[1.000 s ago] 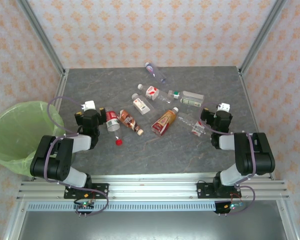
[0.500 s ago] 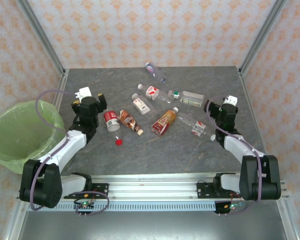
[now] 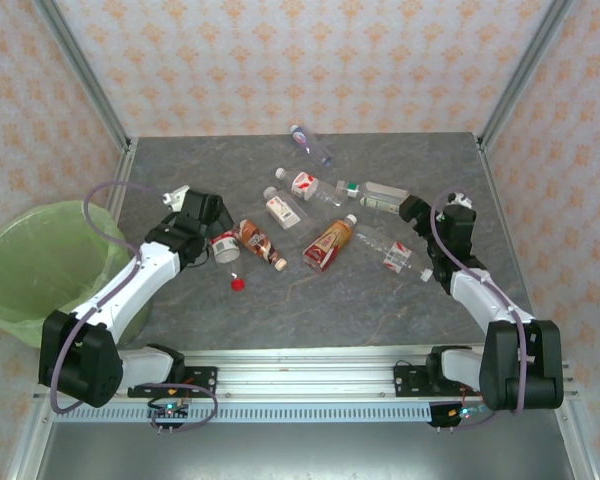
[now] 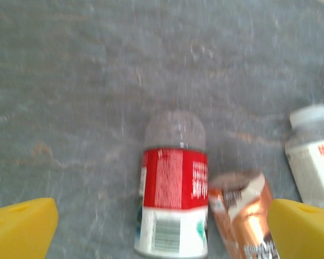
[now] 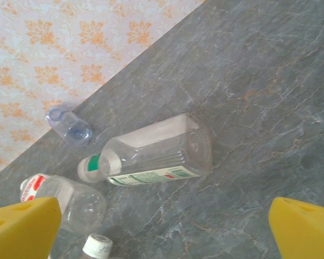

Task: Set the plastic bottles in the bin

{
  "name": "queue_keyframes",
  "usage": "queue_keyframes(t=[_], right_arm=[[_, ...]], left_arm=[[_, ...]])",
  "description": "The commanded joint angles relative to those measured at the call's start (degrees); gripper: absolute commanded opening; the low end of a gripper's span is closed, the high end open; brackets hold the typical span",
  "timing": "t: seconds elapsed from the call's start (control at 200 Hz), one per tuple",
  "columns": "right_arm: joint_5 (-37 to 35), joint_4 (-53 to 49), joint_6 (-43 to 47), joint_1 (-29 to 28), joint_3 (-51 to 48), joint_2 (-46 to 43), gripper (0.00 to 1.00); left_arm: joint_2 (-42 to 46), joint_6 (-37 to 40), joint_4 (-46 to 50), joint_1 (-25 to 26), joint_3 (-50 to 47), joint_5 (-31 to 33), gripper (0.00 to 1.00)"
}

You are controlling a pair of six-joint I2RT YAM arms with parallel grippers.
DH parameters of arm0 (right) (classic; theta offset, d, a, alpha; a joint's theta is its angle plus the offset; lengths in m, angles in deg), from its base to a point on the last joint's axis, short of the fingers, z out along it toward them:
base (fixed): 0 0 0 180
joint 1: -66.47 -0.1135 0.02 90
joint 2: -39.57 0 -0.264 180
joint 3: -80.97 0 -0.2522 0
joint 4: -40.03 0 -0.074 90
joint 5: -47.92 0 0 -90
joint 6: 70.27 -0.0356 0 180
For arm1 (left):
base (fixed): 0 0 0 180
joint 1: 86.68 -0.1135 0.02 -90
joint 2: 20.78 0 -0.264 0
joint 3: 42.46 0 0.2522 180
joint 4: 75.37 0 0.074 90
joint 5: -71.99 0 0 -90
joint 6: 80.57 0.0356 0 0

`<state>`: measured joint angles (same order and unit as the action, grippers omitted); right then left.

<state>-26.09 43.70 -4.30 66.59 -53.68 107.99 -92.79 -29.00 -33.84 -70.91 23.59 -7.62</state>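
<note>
The red-labelled bottle [image 4: 175,208] lies just beside the crushed brown-labelled bottle [image 4: 243,216], perhaps touching it. In my judgement a closing grip could catch both, or a finger could land on the brown one and knock either aside. Being round, light and on its side, the red one may also roll or squirt out of the pinch. It is clear plastic with a red band, a white printed band and a rounded clear end, lying left of centre on the grey table [image 3: 310,310], well apart from the green-lined bin [image 3: 20,285] beyond the table's left edge. The left gripper [image 4: 162,216] hangs over it, jaws spread wide and holding nothing. The right gripper [image 5: 164,210], equally wide and empty, faces a green-labelled bottle [image 5: 156,154].
</note>
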Motion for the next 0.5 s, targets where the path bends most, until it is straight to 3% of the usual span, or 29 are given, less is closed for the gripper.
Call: queue_keyframes(t=[0.0, 0.165, 0.345, 0.495], right_arm=[[2.41, -0.3, -0.85, -0.35, 2.13, 0.22, 0.99], [4.54, -0.12, 0.22, -0.68, 1.98, 0.03, 0.99], [6.33, -1.23, 1.47, -1.44, 2.76, -0.23, 0.99], [6.98, -2.57, 2.22, -2.13, 3.82, -0.25, 0.99]], left_arm=[[1.29, -1.11, 4.77, 0.27, -1.93, -9.24, 1.0], [-0.29, 0.95, 4.43, 0.84, -4.13, -11.48, 1.0], [-6.49, 5.81, 2.07, 0.83, -1.68, -19.5, 1.0], [-10.62, 7.47, 2.46, 0.84, -0.74, -16.35, 1.0]])
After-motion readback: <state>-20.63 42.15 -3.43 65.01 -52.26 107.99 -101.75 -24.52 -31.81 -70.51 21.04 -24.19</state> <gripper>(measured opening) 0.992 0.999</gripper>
